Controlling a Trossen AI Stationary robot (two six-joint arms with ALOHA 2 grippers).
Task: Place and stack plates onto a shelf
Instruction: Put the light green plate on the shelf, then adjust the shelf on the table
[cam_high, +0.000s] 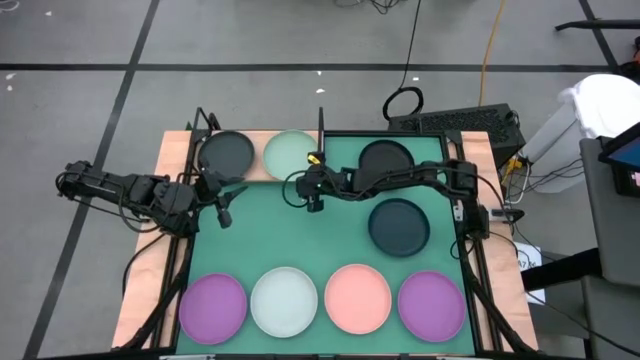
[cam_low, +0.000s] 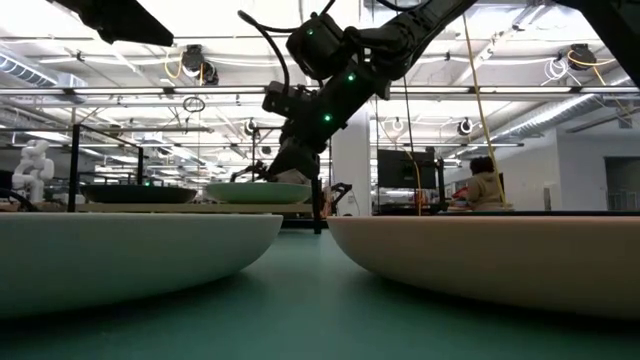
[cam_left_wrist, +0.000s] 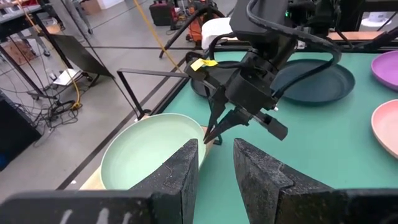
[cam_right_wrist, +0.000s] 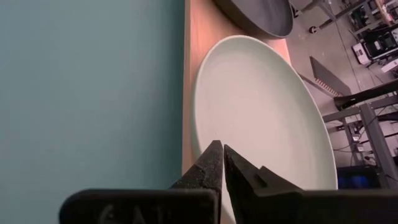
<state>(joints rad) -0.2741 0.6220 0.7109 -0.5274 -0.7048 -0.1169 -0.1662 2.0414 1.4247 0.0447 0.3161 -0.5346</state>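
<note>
Across the green mat (cam_high: 320, 235), four plates are lining the near edge — purple, white-blue, pink, purple. Right gripper (cam_high: 313, 203) is hovering, fingers pinched together on nothing, beside the pale green plate (cam_high: 291, 153) on the shelf (cam_high: 180, 150) at the far-left corner. Left gripper (cam_high: 222, 208) is waiting nearby, fingers parted. Mat centre is lying open.

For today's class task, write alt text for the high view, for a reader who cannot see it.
Seen from above, the right gripper hangs by the near edge of a pale green plate lying on the wooden shelf beside a dark plate. The left gripper waits near the shelf. Six more plates lie on the green mat, four in a front row.
</note>
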